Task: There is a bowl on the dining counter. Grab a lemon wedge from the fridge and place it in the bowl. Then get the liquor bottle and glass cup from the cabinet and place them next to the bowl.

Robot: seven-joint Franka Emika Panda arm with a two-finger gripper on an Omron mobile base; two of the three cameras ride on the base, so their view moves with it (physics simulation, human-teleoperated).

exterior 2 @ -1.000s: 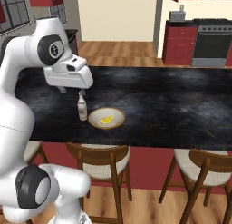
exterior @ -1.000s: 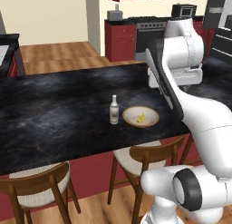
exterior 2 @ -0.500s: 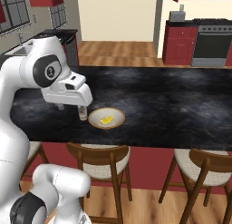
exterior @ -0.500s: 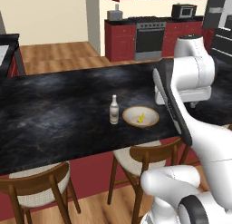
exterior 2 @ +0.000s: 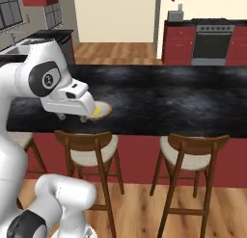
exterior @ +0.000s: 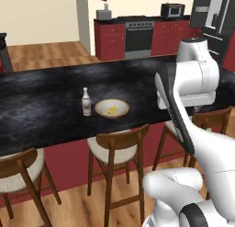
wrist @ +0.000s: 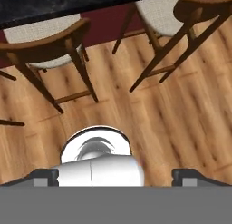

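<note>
No writing legible on liquor bottle point(exterior: 86, 101) beside bowl point(exterior: 111, 108).

No writing, label, brand, number or sign is showing legibly anywhere, and the fridge point(exterior: 215, 14) panel icons are appearing too small to make out.

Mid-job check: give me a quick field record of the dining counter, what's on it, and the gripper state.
dining counter: long black marbled slab on a red base, wooden stools along the near side
bowl: on the counter, upright
lemon wedge: yellow piece inside the bowl
liquor bottle: upright on the counter, close beside the bowl, apart from it
gripper: open, empty, pointing down at the wooden floor in front of the stools
task status: lemon and bottle placed; glass cup not on the counter
</note>
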